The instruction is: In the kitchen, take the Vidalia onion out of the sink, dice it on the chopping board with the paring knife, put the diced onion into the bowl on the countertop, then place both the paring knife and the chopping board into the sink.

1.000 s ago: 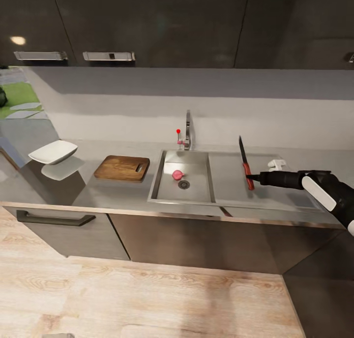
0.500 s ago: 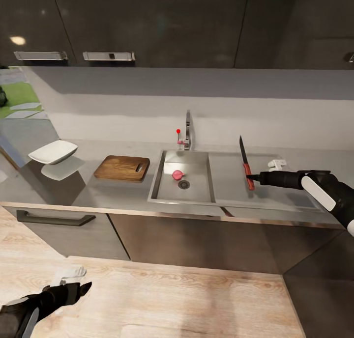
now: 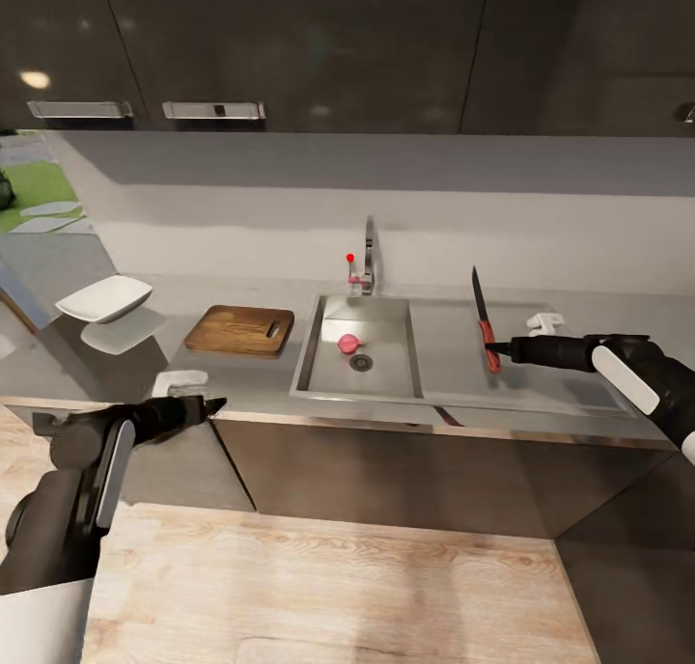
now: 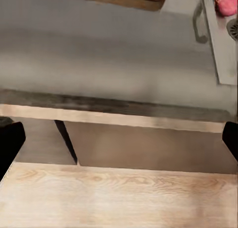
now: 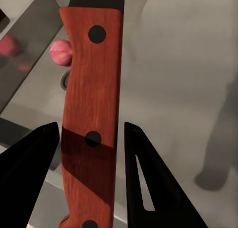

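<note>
Rising from low over the wood floor half a second ago, your left pincer (image 3: 198, 395) now hangs level with the bench's front edge, its fingers spread apart and empty; in the left wrist view the two dark fingertips (image 4: 9, 141) sit wide at the frame's sides with the countertop (image 4: 99, 59) between them. Your right pincer (image 3: 490, 348) has not shifted: it is clamped on the reddish-brown handle of the paring knife (image 3: 483, 321), whose dark blade points up and away over the steel drainboard (image 3: 502, 355). In the right wrist view the riveted handle (image 5: 91, 118) sits between the black fingers (image 5: 29, 163). Just left of the knife, the sink (image 3: 309, 355) holds the pink Vidalia onion (image 3: 349, 344) beside the drain, below the chrome tap (image 3: 368, 259) with its red knob. Left of the basin the chopping board (image 3: 239, 330) lies flat on the bench, slot handle toward the sink. Farther left, the white bowl (image 3: 104, 298) rests on the glossy slab, well apart from the board.
</note>
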You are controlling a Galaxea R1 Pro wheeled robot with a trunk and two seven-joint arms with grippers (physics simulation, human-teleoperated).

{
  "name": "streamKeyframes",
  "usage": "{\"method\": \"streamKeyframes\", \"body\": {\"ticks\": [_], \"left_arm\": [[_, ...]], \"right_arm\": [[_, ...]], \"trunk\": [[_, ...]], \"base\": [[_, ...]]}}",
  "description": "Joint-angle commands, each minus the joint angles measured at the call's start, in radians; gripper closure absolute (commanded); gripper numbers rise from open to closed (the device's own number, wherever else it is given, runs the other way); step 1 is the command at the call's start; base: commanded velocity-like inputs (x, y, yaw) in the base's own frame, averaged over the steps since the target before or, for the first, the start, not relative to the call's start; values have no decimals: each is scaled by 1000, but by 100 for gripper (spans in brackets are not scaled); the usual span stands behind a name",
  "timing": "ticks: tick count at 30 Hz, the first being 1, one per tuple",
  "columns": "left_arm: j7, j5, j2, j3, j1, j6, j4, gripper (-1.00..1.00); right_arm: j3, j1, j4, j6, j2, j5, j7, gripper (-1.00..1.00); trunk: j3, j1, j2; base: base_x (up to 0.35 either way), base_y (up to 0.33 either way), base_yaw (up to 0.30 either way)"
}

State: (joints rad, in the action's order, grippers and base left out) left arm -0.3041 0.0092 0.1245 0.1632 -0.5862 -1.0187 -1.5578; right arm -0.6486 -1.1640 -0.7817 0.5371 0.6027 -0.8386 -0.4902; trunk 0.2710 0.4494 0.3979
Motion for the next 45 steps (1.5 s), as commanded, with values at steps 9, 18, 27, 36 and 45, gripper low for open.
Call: {"method": "streamKeyframes", "body": {"ticks": [9,18,27,36,45], "left_arm": [[-3,0,-28,-23,-266,-12,239,-100],[3,-7,-162,-120,-416,-3,634,-100],[97,-9,-180,-149,-536,-5,700,-100],[100,-9,-181,-149,-538,-7,651,-100],[100,-9,-183,-151,-538,-8,648,-100]], "right_arm": [[-2,-2,-1,2,2,-7,-1,100],[13,-2,-1,2,3,-8,-6,100],[44,-2,-1,4,5,-8,-4,100],[44,-2,-1,4,5,-8,-5,100],[44,-2,-1,4,5,-8,-5,100]], "trunk": [[2,1,2],[2,1,2],[2,1,2],[2,1,2],[2,1,2]], "base": [[0,0,0],[0,0,0],[0,0,0],[0,0,0],[149,-164,0]]}}
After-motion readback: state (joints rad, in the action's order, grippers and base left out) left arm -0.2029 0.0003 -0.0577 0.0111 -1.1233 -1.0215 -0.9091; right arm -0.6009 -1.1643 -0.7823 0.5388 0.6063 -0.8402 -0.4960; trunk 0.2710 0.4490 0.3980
